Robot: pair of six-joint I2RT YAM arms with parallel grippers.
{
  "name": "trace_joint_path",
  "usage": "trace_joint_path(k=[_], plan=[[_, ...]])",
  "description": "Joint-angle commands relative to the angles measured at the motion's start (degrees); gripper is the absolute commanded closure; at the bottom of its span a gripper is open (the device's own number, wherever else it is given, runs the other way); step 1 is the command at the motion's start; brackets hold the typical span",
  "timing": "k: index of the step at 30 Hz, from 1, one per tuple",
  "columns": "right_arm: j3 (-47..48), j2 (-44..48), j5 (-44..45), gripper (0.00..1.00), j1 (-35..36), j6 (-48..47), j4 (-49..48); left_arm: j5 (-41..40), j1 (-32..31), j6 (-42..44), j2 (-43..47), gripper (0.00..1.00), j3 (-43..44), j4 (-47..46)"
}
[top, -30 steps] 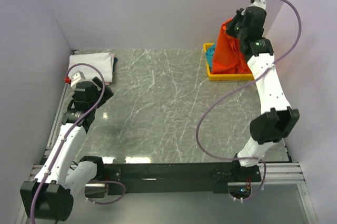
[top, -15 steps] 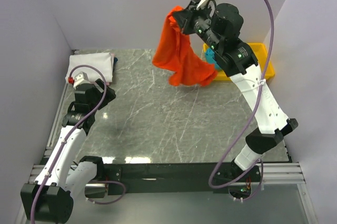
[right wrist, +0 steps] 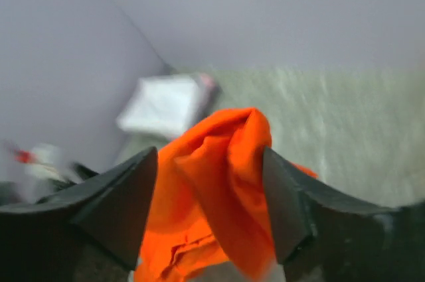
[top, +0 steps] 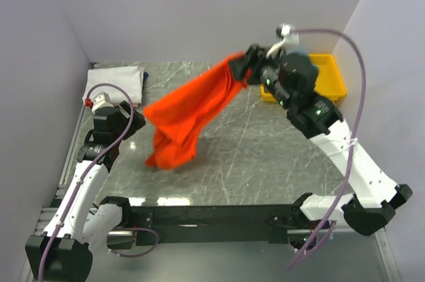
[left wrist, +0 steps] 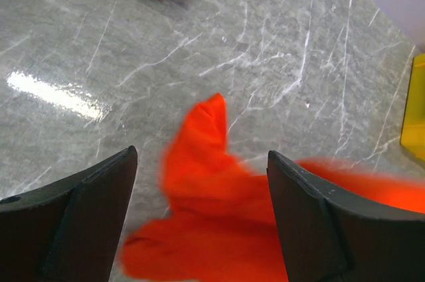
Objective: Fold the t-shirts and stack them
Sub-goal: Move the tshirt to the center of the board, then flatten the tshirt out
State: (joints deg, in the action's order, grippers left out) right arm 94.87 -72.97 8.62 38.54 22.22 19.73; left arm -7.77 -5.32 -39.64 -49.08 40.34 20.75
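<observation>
The orange-red t-shirt (top: 189,109) stretches through the air in a long band from my right gripper (top: 242,63) down to the table in front of my left arm. In the right wrist view a bunched fold of the orange-red t-shirt (right wrist: 222,182) lies loosely between the wide-apart jaws of the right gripper (right wrist: 209,150), which is open. My left gripper (top: 129,119) hovers open over the table's left side. Below the left gripper (left wrist: 202,151), between its fingers, the orange-red t-shirt (left wrist: 212,215) shows blurred. A folded white t-shirt (top: 116,83) lies at the back left corner.
A yellow tray (top: 330,73) stands at the back right, partly behind my right arm; its edge (left wrist: 420,109) shows in the left wrist view. Walls close the table in on the left, back and right.
My right arm swung from over the tray toward the table's middle, carrying the orange-red t-shirt leftward, and its jaws opened. The shirt's lower end now reaches the table. The left arm stayed still.
</observation>
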Motion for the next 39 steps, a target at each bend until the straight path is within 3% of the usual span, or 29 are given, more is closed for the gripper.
trace_joint_path(k=[1, 6, 11, 17, 24, 31, 39], plan=[[-17.9, 2.2, 6.4, 0.27, -6.3, 11.1, 7.9, 0.0, 0.0, 0.7, 1.3, 0.16, -1.3, 0.2], [-40.1, 3.3, -1.2, 0.26, -9.7, 11.9, 8.1, 0.7, -0.1, 0.4, 1.1, 0.17, -2.5, 2.0], [-45.4, 0.3, -7.6, 0.29, -8.5, 8.1, 5.0, 1.5, -0.1, -0.3, 1.2, 0.17, -3.7, 3.4], [-43.9, -6.7, -12.1, 0.33, -8.3, 9.0, 2.7, 2.5, -0.1, -3.1, -0.7, 0.20, -5.9, 6.0], [-40.8, -14.3, -11.3, 0.37, -8.2, 8.9, 3.7, 4.7, -0.1, -8.7, -5.5, 0.22, -7.9, 6.4], [-38.4, -18.7, -9.3, 0.37, -8.3, 7.7, 4.0, 7.2, -0.1, -11.1, -5.9, 0.34, -12.2, 5.0], [-35.5, -21.5, -6.4, 0.40, -8.4, 6.3, 5.1, 7.2, -0.1, -12.3, -9.8, 0.40, -13.9, 4.0]])
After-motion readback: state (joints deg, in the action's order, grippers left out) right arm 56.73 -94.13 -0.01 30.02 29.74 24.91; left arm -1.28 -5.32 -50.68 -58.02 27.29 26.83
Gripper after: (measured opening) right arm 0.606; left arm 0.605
